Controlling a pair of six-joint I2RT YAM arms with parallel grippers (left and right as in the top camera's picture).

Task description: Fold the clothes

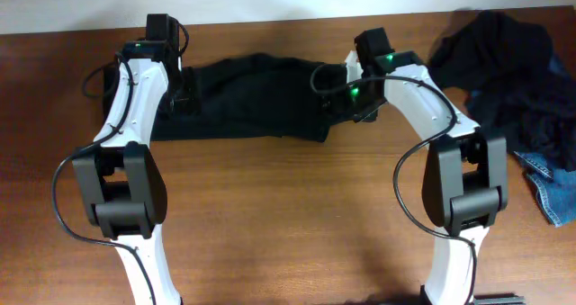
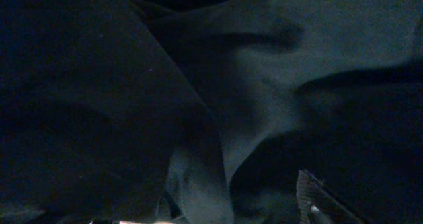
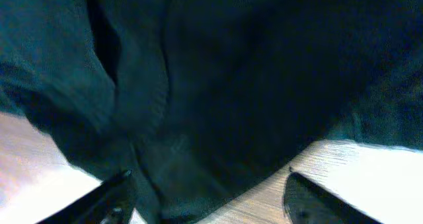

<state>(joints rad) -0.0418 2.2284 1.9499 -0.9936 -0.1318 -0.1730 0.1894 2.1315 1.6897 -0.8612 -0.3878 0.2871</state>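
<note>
A long black garment [image 1: 247, 96] lies flat and wrinkled across the back of the table. My left gripper [image 1: 184, 94] is above its left end. The left wrist view is filled with folds of this black fabric [image 2: 251, 85], and the left gripper [image 2: 205, 214] has its fingers apart with a fabric ridge between them. My right gripper [image 1: 346, 98] is at the garment's right end. In the right wrist view, the right gripper [image 3: 208, 197] is open wide, straddling the garment's edge [image 3: 218, 105] just above the wood.
A heap of dark clothes [image 1: 504, 58] lies at the back right corner, with a blue denim piece [image 1: 551, 190] at the right edge. The brown wooden table [image 1: 288, 215] stretches toward the front, with both arm bases standing on it.
</note>
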